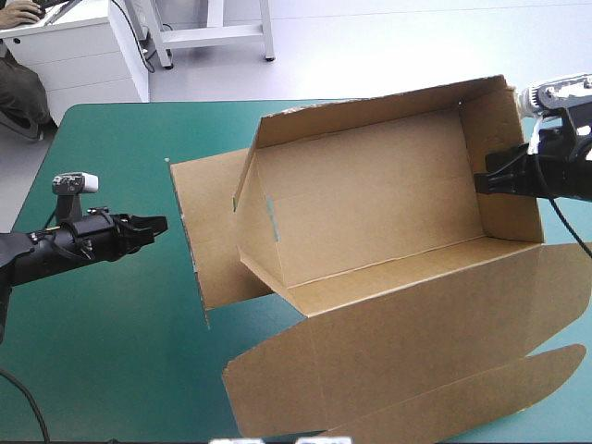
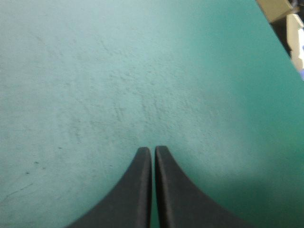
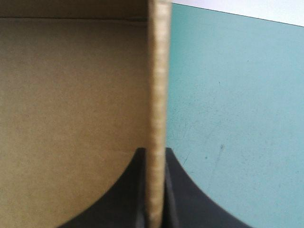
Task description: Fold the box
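Right end effector [image 1: 481, 182] of mine is clamped on the box [image 1: 370, 213]. Its two black fingers [image 3: 128, 190] stand one on each side of the right wall [image 1: 504, 157], all but closed, and the board's raw edge runs straight up between them in the right wrist view. Brown board lies on the inner side of that edge, teal-green cover on the outer side. My left end effector [image 1: 159, 224] is closed with nothing in it, its fingers meeting in one point with only a hairline between them. It is over the left part of the counter [image 1: 102, 351], and its wrist view shows the cover ahead of it.

The counter fills most of the high view, and the box takes up its middle and right. The box is brown and partly raised, with walls standing at the far side, the left and the right, and its open inside turned toward the high camera. The lid [image 1: 416, 342] spreads flat from the box's near side toward the counter's near edge and ends in a long rounded tab [image 1: 499, 393]. A smaller flat flap [image 1: 208, 231] sticks out from under the left wall and is up in the air above the cover. The tip of my left end effector is near its outer edge, and I cannot tell whether they touch. A small pale slot [image 1: 273, 217] shows in the left wall.
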Robot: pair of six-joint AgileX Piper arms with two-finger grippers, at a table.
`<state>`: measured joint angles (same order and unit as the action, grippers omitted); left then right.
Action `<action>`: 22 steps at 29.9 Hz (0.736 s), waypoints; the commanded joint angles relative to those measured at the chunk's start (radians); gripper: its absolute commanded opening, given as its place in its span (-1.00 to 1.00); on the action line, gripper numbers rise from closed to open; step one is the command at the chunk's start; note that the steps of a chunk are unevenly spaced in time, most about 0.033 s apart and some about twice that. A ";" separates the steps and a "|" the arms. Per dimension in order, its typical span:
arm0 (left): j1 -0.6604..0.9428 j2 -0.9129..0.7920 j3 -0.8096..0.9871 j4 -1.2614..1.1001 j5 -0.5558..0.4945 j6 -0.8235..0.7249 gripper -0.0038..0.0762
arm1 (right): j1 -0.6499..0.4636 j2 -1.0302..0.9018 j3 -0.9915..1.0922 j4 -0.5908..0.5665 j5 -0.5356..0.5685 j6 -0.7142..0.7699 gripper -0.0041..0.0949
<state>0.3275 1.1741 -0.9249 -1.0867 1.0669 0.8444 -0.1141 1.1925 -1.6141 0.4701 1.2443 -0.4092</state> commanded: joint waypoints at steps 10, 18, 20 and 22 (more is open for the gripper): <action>-0.151 0.099 -0.026 -0.270 0.082 0.126 0.05 | -0.009 -0.015 -0.025 0.059 -0.056 0.011 -0.96; -0.165 0.095 -0.026 -0.438 0.233 0.166 0.19 | -0.009 0.019 -0.025 0.059 -0.066 0.011 -0.95; -0.171 0.084 -0.026 -0.442 0.233 0.179 0.30 | -0.009 0.027 -0.025 0.059 -0.068 0.011 -0.95; -0.172 0.074 -0.026 -0.446 0.233 0.177 0.43 | -0.009 0.034 -0.025 0.053 -0.077 0.013 -0.95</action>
<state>0.1652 1.2876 -0.9249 -1.4352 1.1901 1.0124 -0.1141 1.2391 -1.6141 0.4780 1.2362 -0.4092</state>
